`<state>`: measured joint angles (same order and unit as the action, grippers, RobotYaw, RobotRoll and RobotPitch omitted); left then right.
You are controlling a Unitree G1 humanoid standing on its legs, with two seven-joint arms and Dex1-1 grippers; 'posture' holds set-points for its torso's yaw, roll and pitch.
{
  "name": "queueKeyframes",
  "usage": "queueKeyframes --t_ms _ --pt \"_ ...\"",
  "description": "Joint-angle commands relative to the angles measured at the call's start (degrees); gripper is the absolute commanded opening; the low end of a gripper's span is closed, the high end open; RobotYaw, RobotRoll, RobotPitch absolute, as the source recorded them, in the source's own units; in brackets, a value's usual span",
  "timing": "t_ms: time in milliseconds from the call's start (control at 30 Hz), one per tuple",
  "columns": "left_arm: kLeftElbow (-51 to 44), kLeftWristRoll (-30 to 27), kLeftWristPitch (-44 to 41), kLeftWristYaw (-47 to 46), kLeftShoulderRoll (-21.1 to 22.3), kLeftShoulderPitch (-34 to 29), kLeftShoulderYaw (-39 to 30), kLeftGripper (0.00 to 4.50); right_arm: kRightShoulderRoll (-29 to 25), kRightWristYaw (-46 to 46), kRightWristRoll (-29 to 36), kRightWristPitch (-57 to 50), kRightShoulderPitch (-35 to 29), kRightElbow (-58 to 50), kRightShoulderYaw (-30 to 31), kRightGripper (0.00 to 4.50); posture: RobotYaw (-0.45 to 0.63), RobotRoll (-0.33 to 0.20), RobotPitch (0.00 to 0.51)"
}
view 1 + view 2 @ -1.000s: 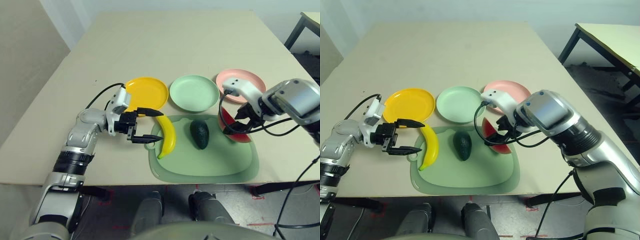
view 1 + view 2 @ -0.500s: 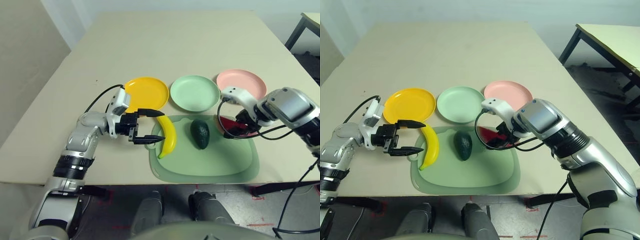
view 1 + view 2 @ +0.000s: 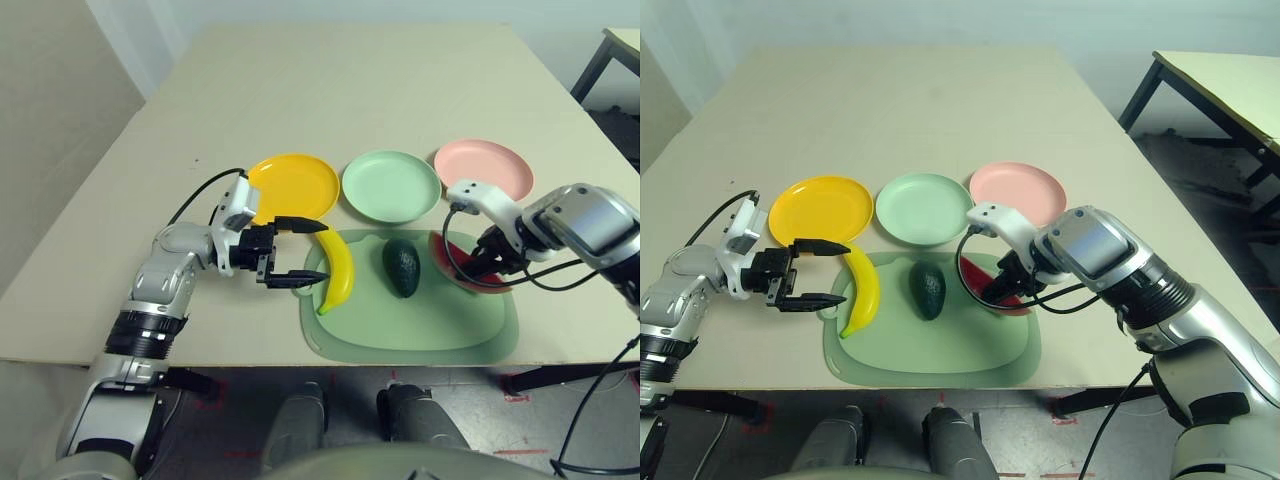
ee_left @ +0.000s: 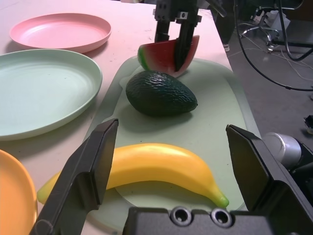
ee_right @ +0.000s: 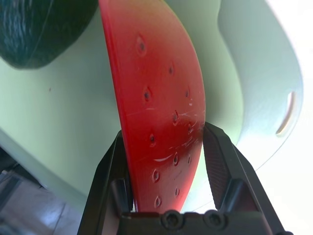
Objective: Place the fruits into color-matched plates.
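Beige worktop (image 3: 330, 90): right hand (image 5: 166, 161) pinches watermelon wedge (image 5: 156, 112), a thin edge grip that may slip; left hand (image 3: 297, 252) spread beside banana (image 3: 335, 268).

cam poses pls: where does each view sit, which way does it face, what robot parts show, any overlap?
Head stereo pair: looks down at the table over both arms; banana, avocado, three plates.
Left wrist: looks along the open left gripper over the banana towards the watermelon wedge.
Right wrist: right gripper shut on the wedge.
Shared: wedge, avocado, mat.
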<state>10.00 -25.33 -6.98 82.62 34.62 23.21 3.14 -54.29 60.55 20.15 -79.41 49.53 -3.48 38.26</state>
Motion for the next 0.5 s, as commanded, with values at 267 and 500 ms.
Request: queueKeyframes --t_ms 267,500 --pt "1.49 0.86 0.46 -0.98 -1.76 -0.10 0.53 4.50 -3.83 6.06 0.29 1.76 6.72 0.27 0.42 2.08 0.04 0.000 0.097" --pt "4.36 2.56 0.35 -4.82 -2.63 2.64 -0.04 4.50 3.37 3.67 -6.69 12.33 15.14 19.53 -0.79 2.08 0.02 0.000 0.088"
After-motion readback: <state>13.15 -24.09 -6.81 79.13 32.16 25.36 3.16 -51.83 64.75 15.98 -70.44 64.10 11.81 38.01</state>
